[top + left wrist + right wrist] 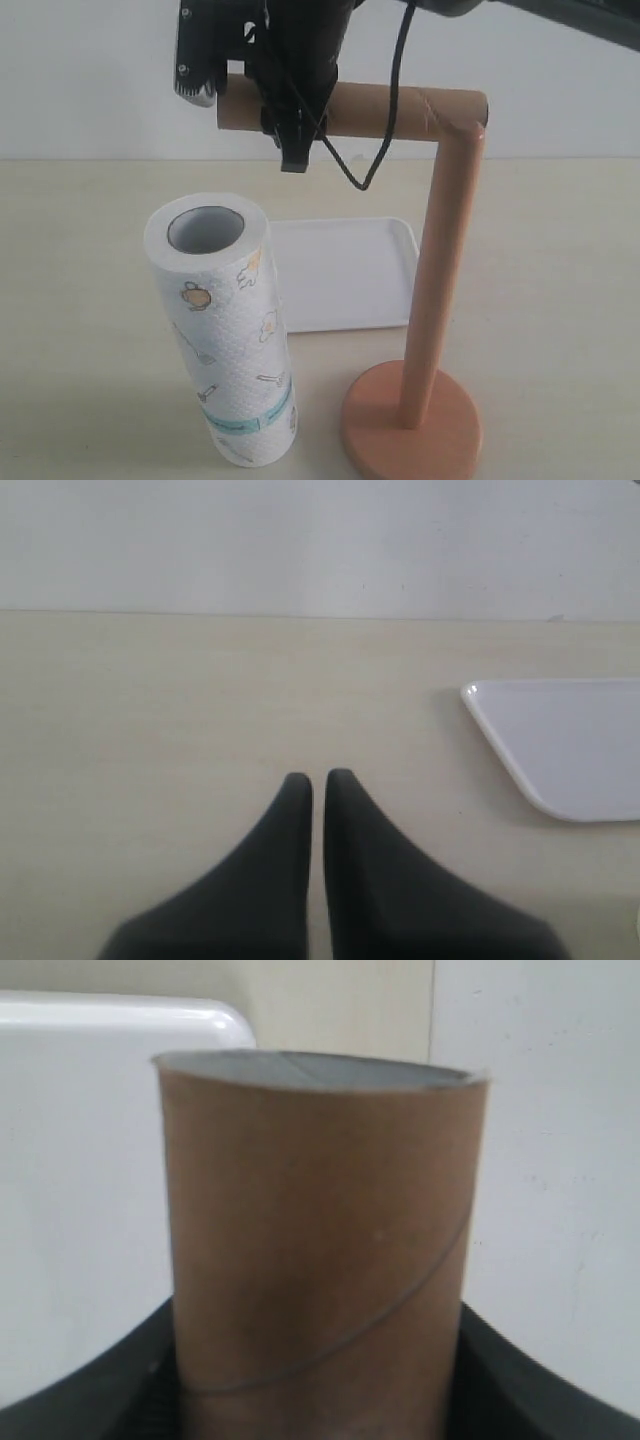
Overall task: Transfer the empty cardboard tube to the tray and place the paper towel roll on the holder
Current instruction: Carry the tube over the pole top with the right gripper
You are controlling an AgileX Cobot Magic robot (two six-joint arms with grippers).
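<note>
The empty cardboard tube (pixel 400 108) hangs level in the air, high above the far edge of the white tray (pixel 345 272). My right gripper (pixel 290 130) is shut on it near its left end. The tube's right end meets the top of the holder's pole (pixel 440 270) in the picture; whether they touch I cannot tell. In the right wrist view the tube (pixel 320 1210) fills the frame between the black fingers (pixel 95 1400), with the tray (pixel 90 1160) behind. The paper towel roll (pixel 228 330) stands upright at the front left. My left gripper (pixel 318 780) is shut and empty over the table, outside the exterior view.
The holder's round base (pixel 412 420) rests at the front right of the table, beside the roll. A black cable (pixel 375 150) dangles from the right arm above the tray. In the left wrist view a corner of the tray (pixel 565 745) lies off to one side.
</note>
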